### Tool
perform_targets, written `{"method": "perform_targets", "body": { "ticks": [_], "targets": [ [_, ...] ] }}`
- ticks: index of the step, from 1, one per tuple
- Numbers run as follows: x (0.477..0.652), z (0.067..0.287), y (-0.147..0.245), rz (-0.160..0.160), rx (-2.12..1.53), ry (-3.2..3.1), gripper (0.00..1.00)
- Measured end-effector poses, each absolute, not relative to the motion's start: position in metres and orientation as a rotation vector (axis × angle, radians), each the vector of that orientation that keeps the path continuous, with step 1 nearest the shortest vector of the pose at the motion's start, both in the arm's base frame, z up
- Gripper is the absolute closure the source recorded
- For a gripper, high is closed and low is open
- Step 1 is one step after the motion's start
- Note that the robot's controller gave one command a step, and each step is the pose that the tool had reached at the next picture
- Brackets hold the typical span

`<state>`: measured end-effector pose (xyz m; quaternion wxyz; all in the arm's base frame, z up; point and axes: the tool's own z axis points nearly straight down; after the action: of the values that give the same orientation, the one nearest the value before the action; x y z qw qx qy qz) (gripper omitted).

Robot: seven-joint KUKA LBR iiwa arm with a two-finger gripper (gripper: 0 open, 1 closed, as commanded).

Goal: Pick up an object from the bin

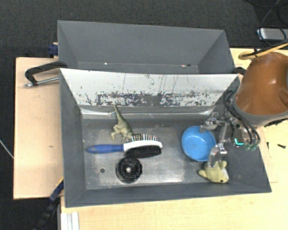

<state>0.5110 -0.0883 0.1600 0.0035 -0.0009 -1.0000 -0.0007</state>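
My gripper (218, 150) hangs low at the right side of the bin, reaching in from under the orange-brown cover. It is right beside the right edge of a round blue bowl (197, 144) that lies on the bin floor. Just below the gripper, near the front right corner, lies a small pale yellow toy animal (214, 173); the gripper's lower end comes down to its top. Whether anything is gripped cannot be made out.
A brush with a blue handle and a black-and-white head (134, 148) lies in the middle of the floor. A tan toy dinosaur (121, 127) stands behind it and a round black cap-like thing (129, 169) lies in front.
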Motion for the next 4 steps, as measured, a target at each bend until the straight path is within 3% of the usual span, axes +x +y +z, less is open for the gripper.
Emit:
{"method": "perform_targets", "body": {
  "ticks": [1, 2, 3, 4],
  "targets": [
    [0.501, 0.075, -0.089, -0.002, 0.475, -3.107, 0.0],
    [0.504, 0.078, -0.091, 0.006, 0.476, -3.116, 1.0],
    [0.502, 0.149, -0.096, 0.005, 0.47, -3.119, 1.0],
    [0.5, 0.145, -0.095, 0.001, 0.472, -3.111, 1.0]
  ]
}}
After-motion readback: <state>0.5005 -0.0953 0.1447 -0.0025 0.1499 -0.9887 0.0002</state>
